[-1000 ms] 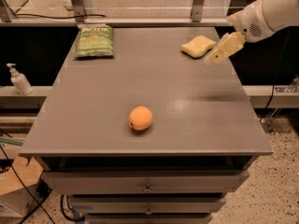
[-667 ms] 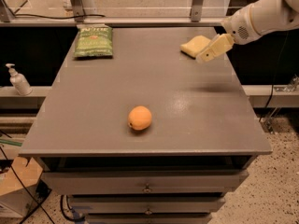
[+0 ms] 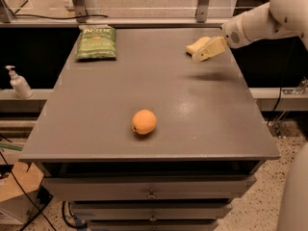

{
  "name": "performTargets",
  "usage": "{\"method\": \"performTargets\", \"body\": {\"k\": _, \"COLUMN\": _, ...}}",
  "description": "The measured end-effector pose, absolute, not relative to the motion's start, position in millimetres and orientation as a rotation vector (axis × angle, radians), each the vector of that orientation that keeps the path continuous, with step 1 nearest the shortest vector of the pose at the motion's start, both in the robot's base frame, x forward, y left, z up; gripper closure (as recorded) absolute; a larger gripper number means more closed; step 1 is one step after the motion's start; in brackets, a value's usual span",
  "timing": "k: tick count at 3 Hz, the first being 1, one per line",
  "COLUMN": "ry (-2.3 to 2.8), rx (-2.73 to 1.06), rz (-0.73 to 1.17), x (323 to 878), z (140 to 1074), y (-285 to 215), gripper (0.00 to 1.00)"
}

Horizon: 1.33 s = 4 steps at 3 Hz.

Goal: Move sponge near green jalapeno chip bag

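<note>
Zero progress: gripper (image 3: 210, 49) (grip unclear) hovers at the grey counter's (image 3: 192, 109) back right beside the pale-yellow soft sponge (image 3: 196, 44), flat green chip bag (image 3: 96, 43) well apart.

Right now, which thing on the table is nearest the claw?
The pale yellow sponge beside the gripper, far right; round orange and green chip bag sit away.

Worktop (image 3: 192, 114) smooth, faint sheen. Bag (image 3: 96, 43) plastic film. Sponge (image 3: 196, 45) matt. Gripper (image 3: 210, 49) matt cream plastic, beside sponge, far right.
</note>
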<state>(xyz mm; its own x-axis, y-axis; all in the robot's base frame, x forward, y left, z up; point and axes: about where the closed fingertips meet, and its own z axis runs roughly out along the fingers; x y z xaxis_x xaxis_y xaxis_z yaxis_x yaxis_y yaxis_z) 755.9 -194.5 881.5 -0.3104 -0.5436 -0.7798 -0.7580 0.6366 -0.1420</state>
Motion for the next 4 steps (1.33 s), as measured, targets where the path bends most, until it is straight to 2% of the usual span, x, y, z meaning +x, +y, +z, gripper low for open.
{"method": "performTargets", "body": {"k": 2, "ry": 1.989, "rx": -0.982, "rz": 0.331, "x": 797.5, "z": 850.3, "y": -186.2, "gripper": 0.00}}
{"method": "performTargets", "body": {"k": 3, "ry": 2.017, "rx": -0.963, "rz": 0.367, "x": 805.5, "z": 836.0, "y": -186.9, "gripper": 0.16}}
{"method": "performTargets", "body": {"k": 4, "ry": 2.041, "rx": -0.950, "rz": 0.385, "x": 808.1, "z": 829.6, "y": -192.2, "gripper": 0.39}}
